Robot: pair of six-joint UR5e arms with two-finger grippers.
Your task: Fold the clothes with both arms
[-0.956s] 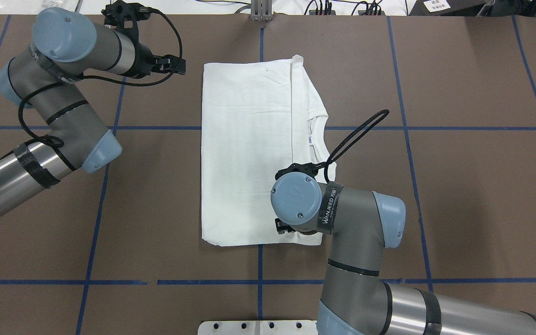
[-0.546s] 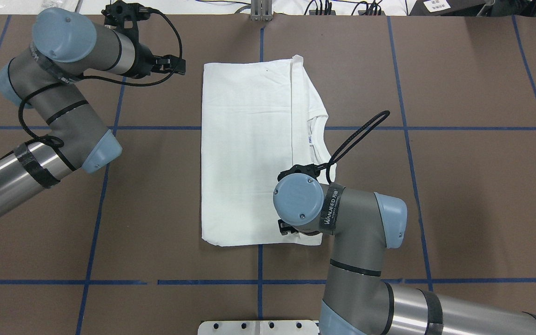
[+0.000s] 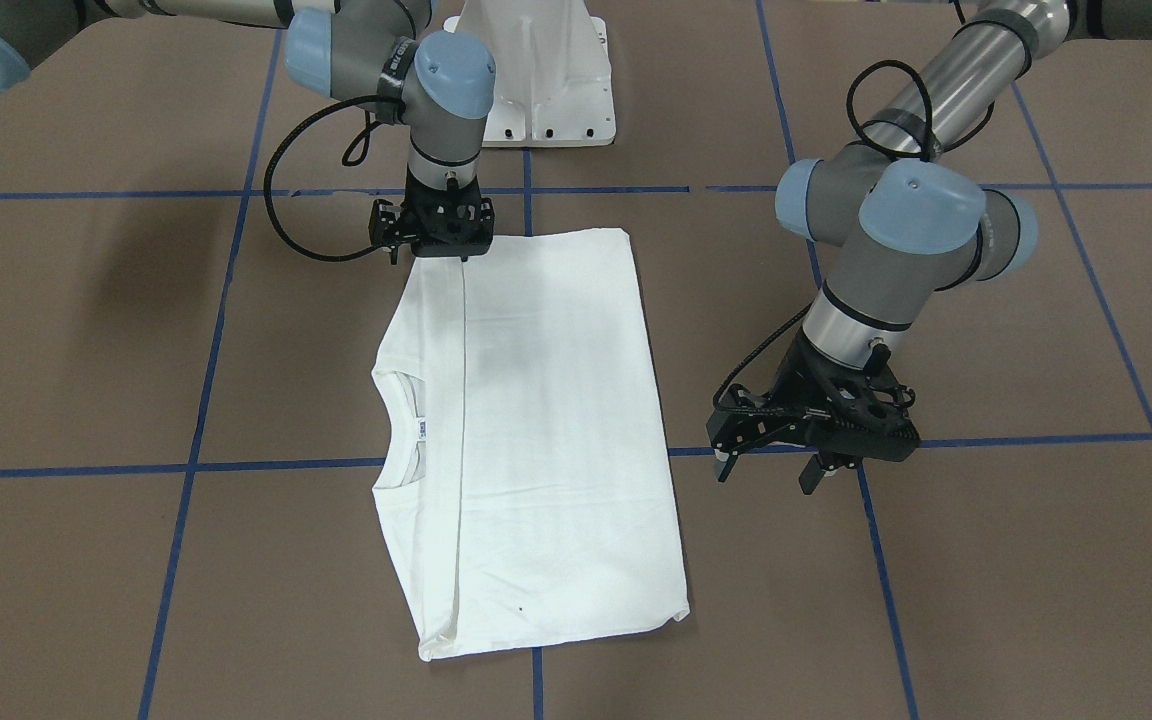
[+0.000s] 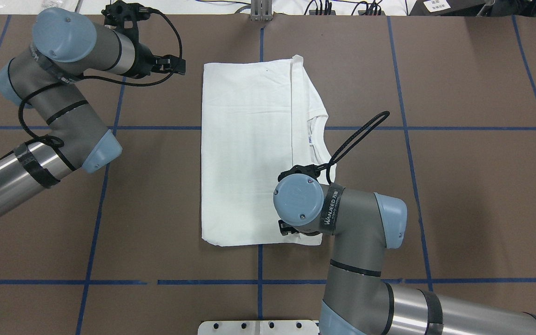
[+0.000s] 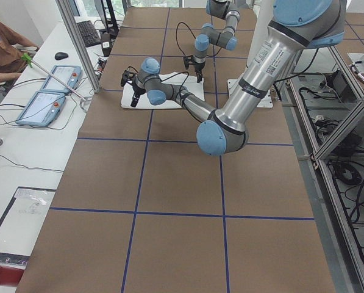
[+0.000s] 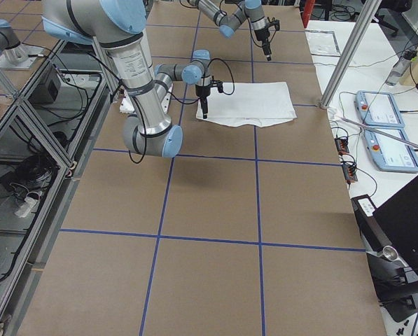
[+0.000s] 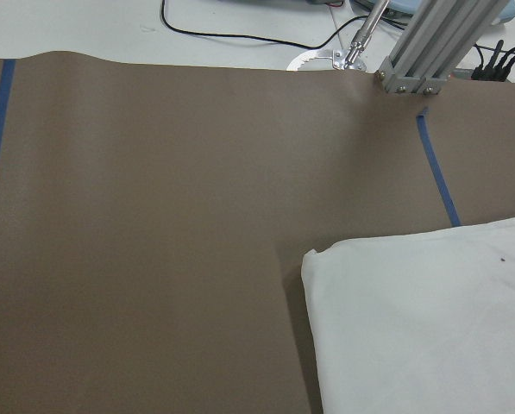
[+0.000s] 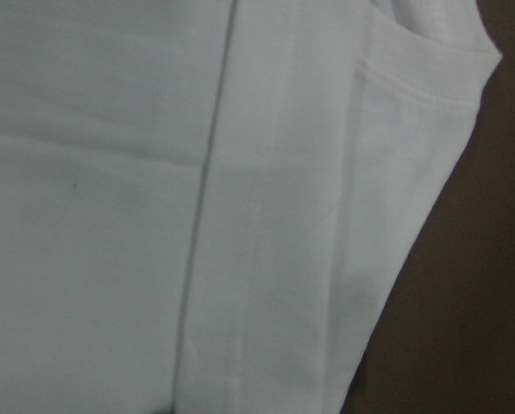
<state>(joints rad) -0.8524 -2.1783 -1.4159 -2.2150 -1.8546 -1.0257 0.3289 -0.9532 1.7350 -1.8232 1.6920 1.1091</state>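
Shirt (image 3: 546, 420) lies flat mid table (image 3: 936, 600), folded to a rectangle, collar (image 3: 401, 415) on R side. R gripper (image 3: 433, 238) is down at its near R corner; it's open, not pinching, wrist cam shows mostly cloth. L gripper (image 3: 768, 468) hangs beside the far L corner, fingers apart, nothing held. Watch it: if R catches just the top layer, or you lift w/o L, the fold prob. peels open and skews.

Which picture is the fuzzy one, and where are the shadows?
Right wrist-mounted view: the shirt looks soft, dim and greyish, probably too close to focus. Left wrist-mounted view: sharper, with the shirt's corner crisp. Exterior front-facing view: a faint grey shadow lies on the shirt, a darker one on the table. Overhead exterior view: mostly even light.
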